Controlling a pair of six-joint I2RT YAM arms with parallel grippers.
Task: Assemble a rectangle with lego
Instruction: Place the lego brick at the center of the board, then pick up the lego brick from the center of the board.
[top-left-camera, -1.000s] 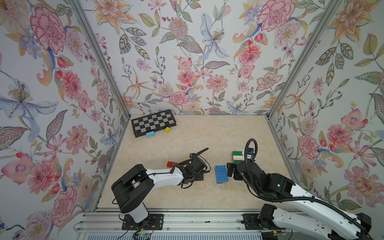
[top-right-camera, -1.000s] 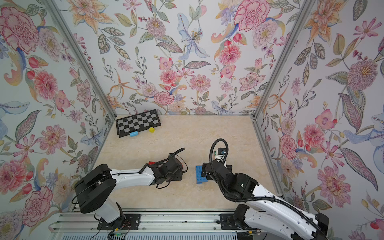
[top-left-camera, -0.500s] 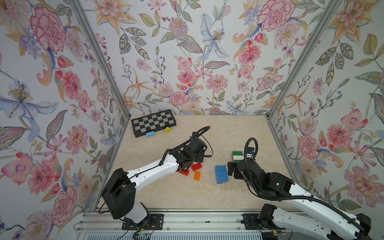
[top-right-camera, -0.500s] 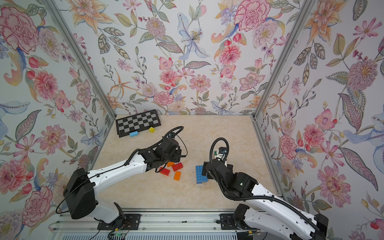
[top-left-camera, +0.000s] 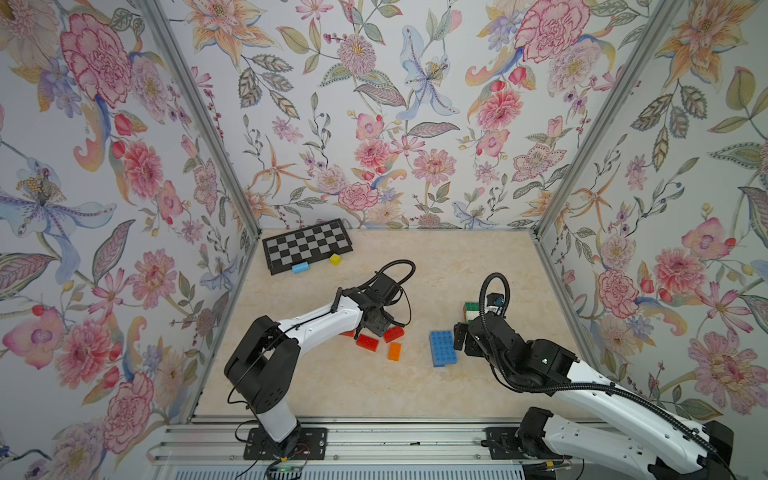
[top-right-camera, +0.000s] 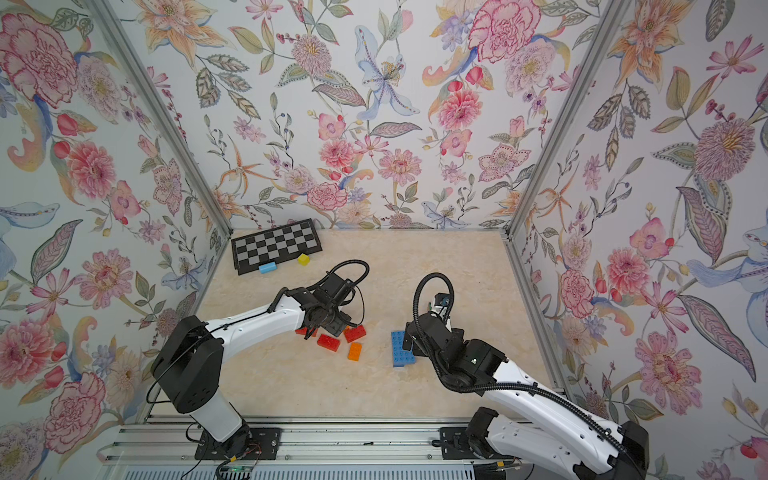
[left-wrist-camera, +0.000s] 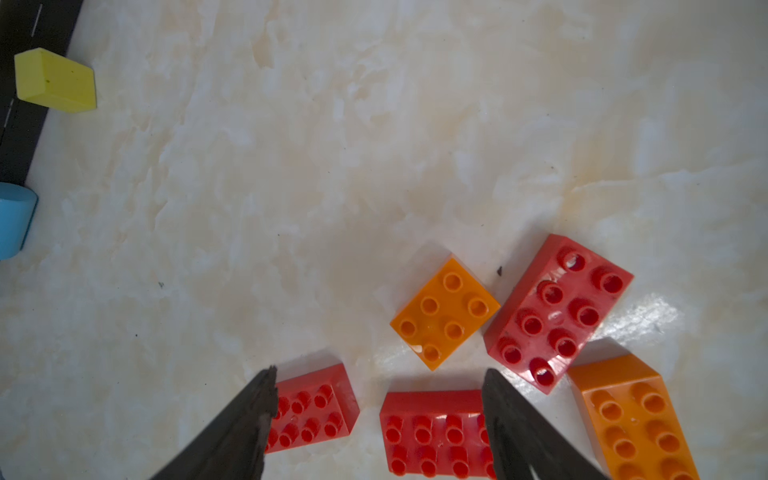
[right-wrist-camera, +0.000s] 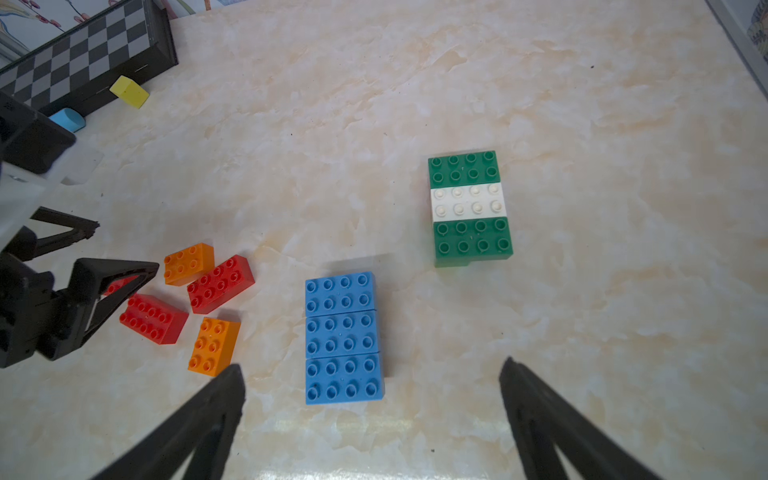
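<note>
Glossy studded plastic lego (top-left-camera: 394, 351) lies on the smooth marbled bench (top-left-camera: 457, 266), near its front edge. The blue slab (right-wrist-camera: 344, 337) runs front-to-back and the red bricks (top-left-camera: 367, 342) lie skewed. The left tool (left-wrist-camera: 380, 370) and right tool (right-wrist-camera: 372, 362) gape wide, holding nothing.

My left arm (top-left-camera: 320, 322) and right arm (top-left-camera: 631, 419) wear white shells over black joints. A black cable (top-left-camera: 397, 262) loops at each wrist; the right arm's ribbed hose (top-left-camera: 648, 405) trails along its shell. Left claw (left-wrist-camera: 379, 372) and right claw (right-wrist-camera: 372, 365) have matte black tapering fingers (left-wrist-camera: 232, 424).

Blue lego (right-wrist-camera: 344, 336), floral walls (top-left-camera: 374, 104), checkered board (top-left-camera: 309, 245)
</note>
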